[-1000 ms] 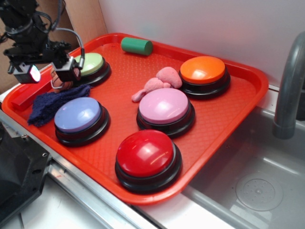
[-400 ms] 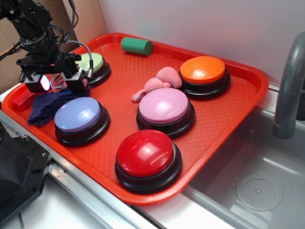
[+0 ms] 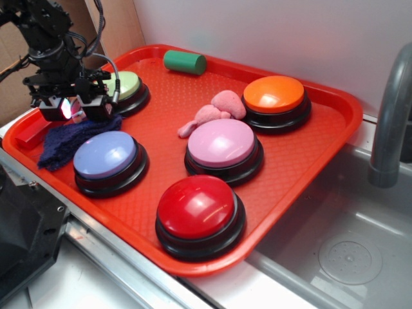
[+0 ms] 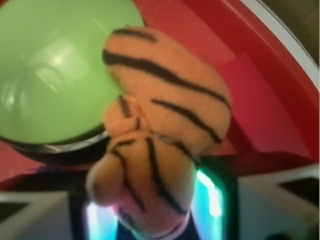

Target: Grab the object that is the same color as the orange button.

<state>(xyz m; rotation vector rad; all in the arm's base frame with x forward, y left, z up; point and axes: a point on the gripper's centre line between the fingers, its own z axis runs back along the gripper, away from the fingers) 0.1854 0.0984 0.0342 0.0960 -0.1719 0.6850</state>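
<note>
The object, a small orange plush with dark stripes [image 4: 160,115], fills the wrist view and sits between my gripper's [image 4: 152,210] two glowing pads, which press its sides. In the exterior view my gripper [image 3: 72,111] is at the tray's far-left side, beside the green button [image 3: 125,85] and over a dark blue cloth [image 3: 67,141]; the plush itself is hidden there behind the fingers. The orange button [image 3: 273,93], a glossy orange dome on a black base, stands at the back right of the tray, far from my gripper.
On the red tray [image 3: 322,167] stand lilac [image 3: 106,158], pink [image 3: 222,145] and red [image 3: 196,209] dome buttons. A pink plush [image 3: 215,109] and a green cylinder [image 3: 185,62] lie at the back. A red flat bar [image 3: 29,136] lies left. A sink and faucet [image 3: 389,116] are right.
My gripper has moved down over the blue cloth beside the green button; the orange plush seen under it a second ago is now hidden between the fingers.
</note>
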